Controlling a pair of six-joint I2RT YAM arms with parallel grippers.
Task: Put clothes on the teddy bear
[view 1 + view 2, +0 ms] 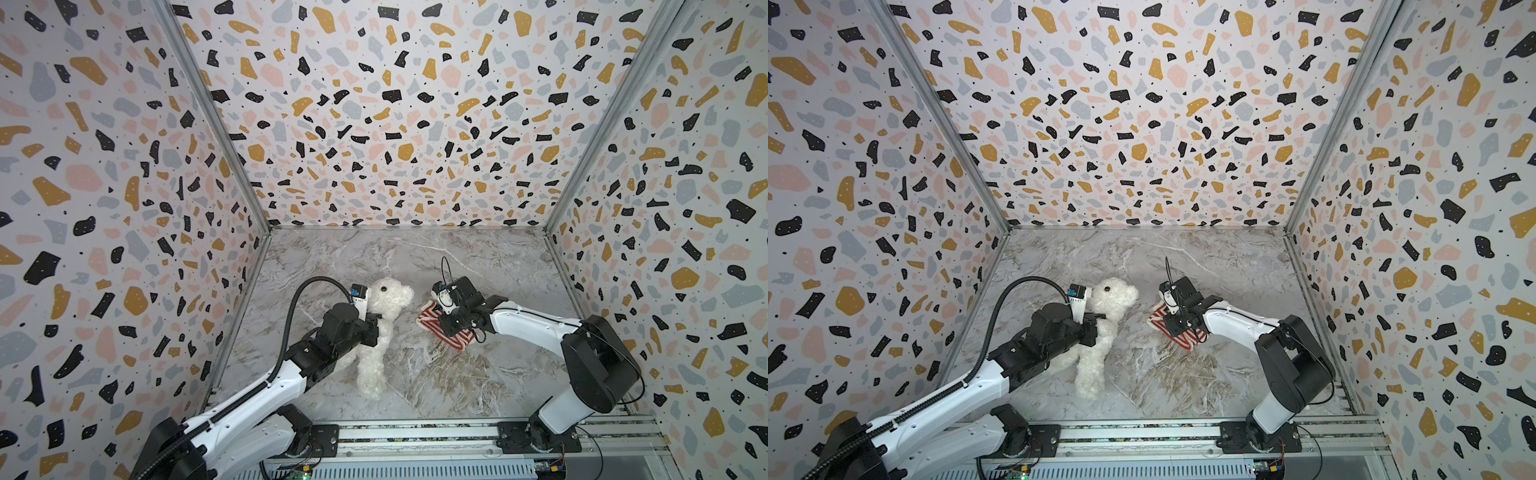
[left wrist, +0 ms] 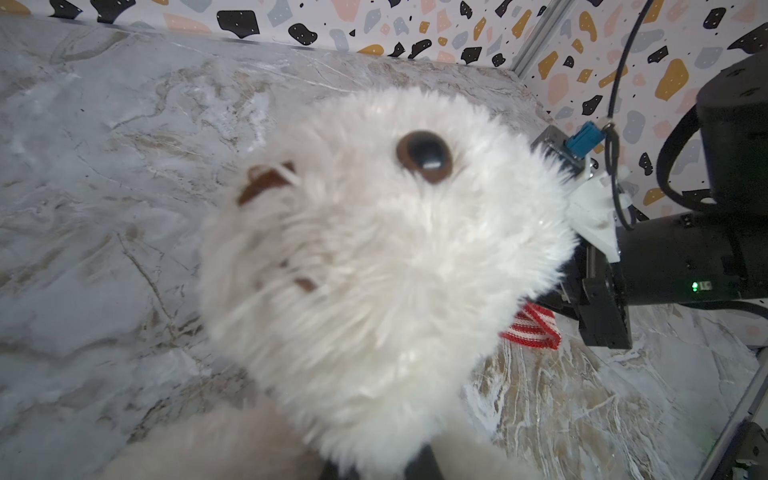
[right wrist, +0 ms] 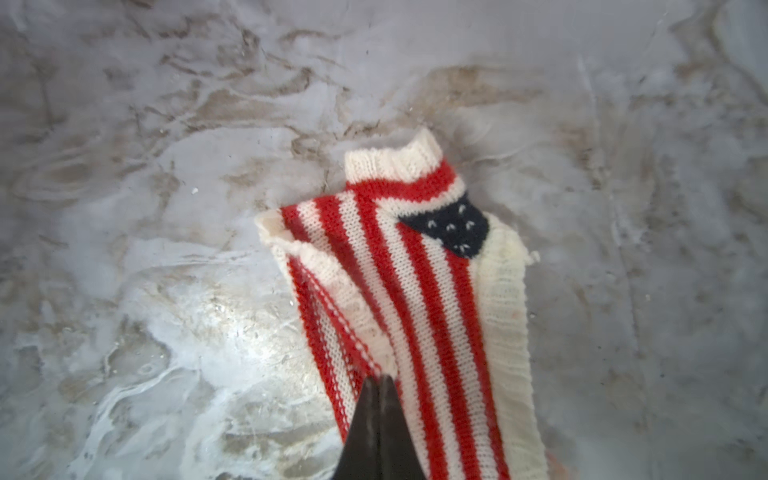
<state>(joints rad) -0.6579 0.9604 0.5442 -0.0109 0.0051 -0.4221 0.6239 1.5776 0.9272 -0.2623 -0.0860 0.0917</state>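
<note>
The teddy bear [image 1: 386,297] [image 1: 1113,293], white and fluffy, is held up over the marble floor left of centre in both top views, head toward the back wall. My left gripper [image 1: 376,319] [image 1: 1098,319] is shut on its neck. The bear's head [image 2: 374,249] fills the left wrist view, and only dark bits of the fingers [image 2: 419,465] show under the fur. A red-and-white striped sweater [image 1: 427,319] [image 1: 1156,318] [image 3: 415,270] with a navy patch lies to the bear's right. My right gripper [image 1: 448,329] [image 3: 378,379] stands over it, fingertips pressed together on a fold near its hem.
Patterned walls close the marble floor [image 1: 415,374] on three sides. A metal rail [image 1: 415,432] with both arm bases runs along the front edge. The right arm [image 2: 665,257] shows beside the bear's head in the left wrist view, with the sweater's edge [image 2: 532,328] below it.
</note>
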